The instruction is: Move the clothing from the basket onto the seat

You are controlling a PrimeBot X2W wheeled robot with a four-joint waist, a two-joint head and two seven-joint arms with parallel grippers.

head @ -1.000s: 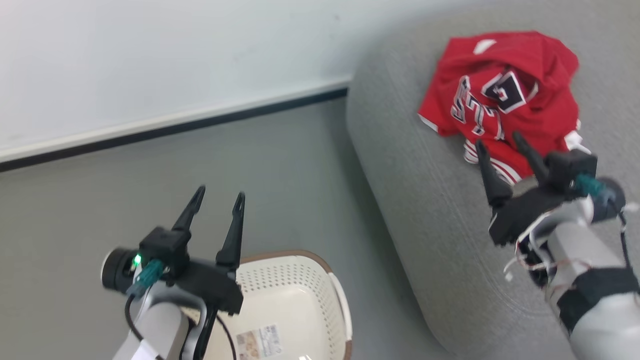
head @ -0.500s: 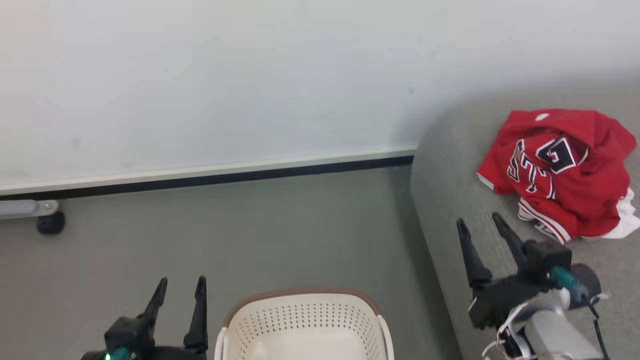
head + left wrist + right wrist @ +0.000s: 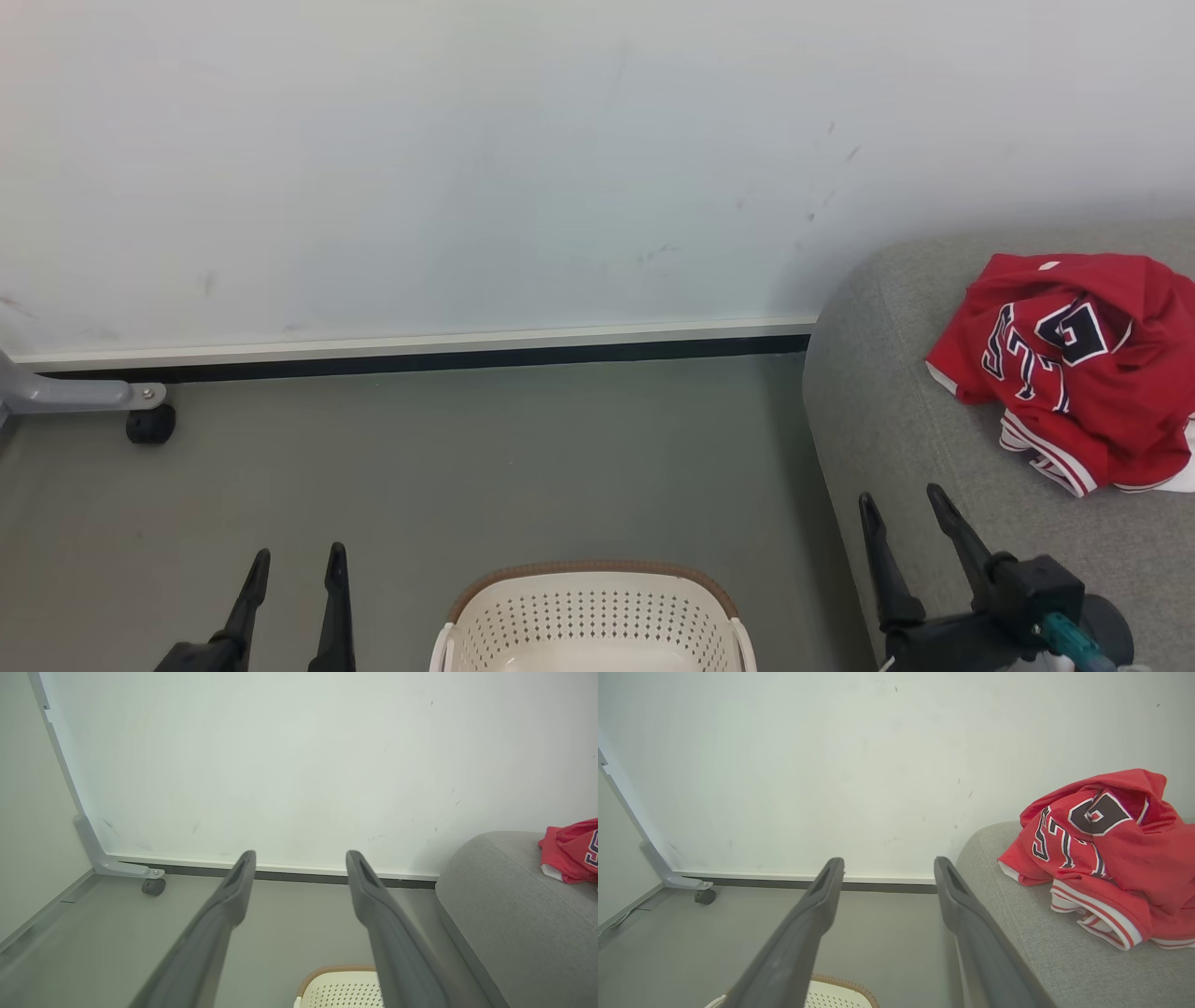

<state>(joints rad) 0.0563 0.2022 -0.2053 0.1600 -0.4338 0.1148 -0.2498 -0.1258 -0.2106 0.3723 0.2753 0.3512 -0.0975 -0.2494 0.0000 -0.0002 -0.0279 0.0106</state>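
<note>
Clothing [image 3: 1083, 373]: red jersey heap with white-striped trim, lying on the grey seat [image 3: 887, 420] at 3 o'clock in head view, near its rounded end. Basket [image 3: 590, 567] at 6 o'clock on the floor [image 3: 467, 467]. The bit of its inside we see looks bare; the rest is cut off, so we can't tell if a piece is left. Left gripper [image 3: 299, 553] at 7 o'clock, jaws apart, holding nothing. Right gripper [image 3: 900, 495] at 4 o'clock by the seat's near edge, also spread and empty, near the striped hem but apart from it. Risks, our guess: a swing toward 3 o'clock snags the loose hem and drags the heap off the seat; the left side clips the basket rim and shoves it; a garment hidden low in the basket gets missed.
</note>
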